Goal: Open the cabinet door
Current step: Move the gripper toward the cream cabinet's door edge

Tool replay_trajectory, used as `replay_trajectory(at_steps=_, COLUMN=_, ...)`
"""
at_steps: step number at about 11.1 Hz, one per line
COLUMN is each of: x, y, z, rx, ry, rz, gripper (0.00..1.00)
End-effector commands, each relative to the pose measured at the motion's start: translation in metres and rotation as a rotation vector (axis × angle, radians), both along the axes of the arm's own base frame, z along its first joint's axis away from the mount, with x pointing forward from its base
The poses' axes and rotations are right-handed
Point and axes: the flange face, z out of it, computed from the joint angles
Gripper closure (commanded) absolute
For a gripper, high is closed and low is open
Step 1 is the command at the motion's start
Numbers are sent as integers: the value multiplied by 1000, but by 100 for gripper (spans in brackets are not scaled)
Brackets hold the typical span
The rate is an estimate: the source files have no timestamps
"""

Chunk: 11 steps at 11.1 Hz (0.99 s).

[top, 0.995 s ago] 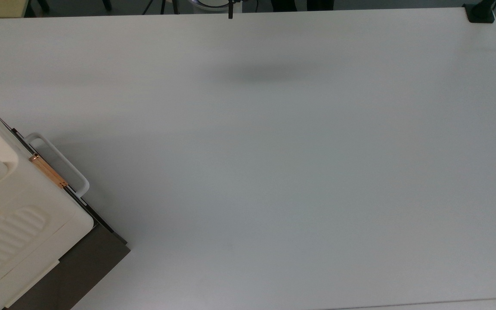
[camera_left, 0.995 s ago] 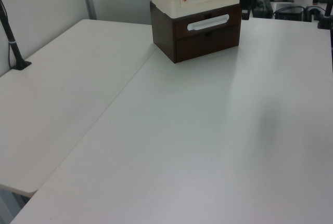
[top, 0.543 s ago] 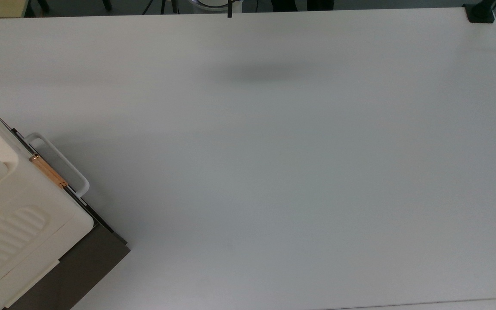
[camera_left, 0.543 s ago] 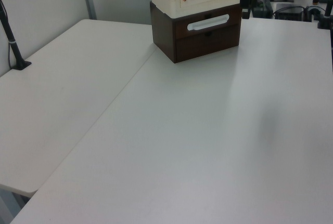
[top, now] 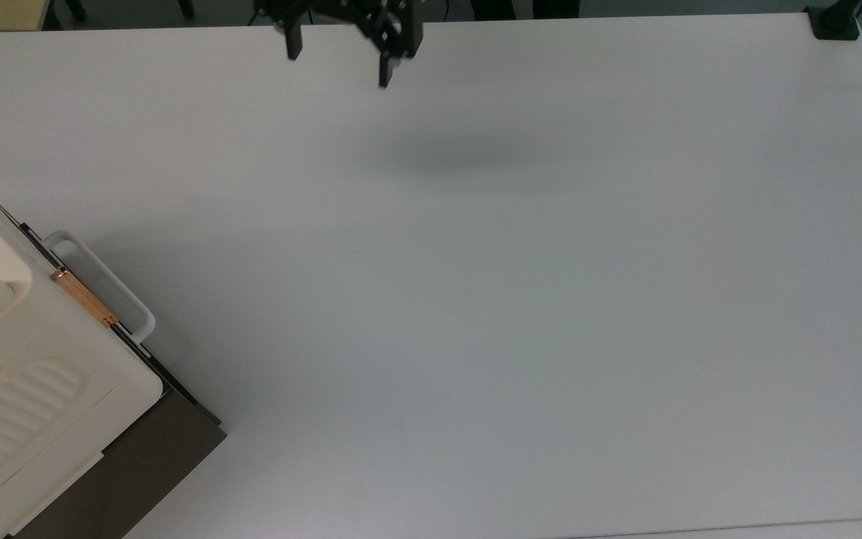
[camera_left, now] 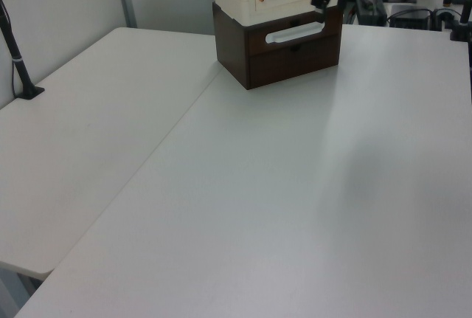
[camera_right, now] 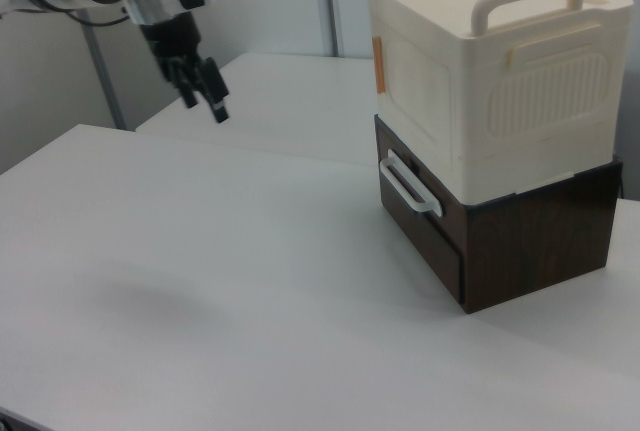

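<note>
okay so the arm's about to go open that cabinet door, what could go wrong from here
1. The white loop handle of the dark drawer sits just below the copper handle of the cabinet door. The tool, open and far off above the table, might catch the wrong one.
2. The copper handle is slim and lies close against the door, so the fingers may slip off.
3. The cream cabinet merely rests on the dark base; a hard pull might shift it.
</note>
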Motion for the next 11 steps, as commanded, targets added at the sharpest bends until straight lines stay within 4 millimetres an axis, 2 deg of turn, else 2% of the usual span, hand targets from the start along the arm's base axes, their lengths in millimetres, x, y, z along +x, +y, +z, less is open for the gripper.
replay_trajectory(at_steps=1, x=36, y=-30, z=11, rx=-65, ry=-177, rz=-221, gripper=1)
replay_trajectory(at_steps=4, x=59, y=-75, z=19, rx=-106, ry=-361, rz=-272, gripper=3)
replay_trajectory(at_steps=5, x=66, y=-86, z=12, rx=-121, ry=-383, rz=-281, gripper=3)
replay_trajectory(at_steps=9, x=92, y=-117, z=-4, rx=-180, ry=-485, rz=-294, gripper=7)
replay_trajectory(at_steps=11, x=109, y=-120, z=-16, rx=-195, ry=-539, rz=-363, gripper=15)
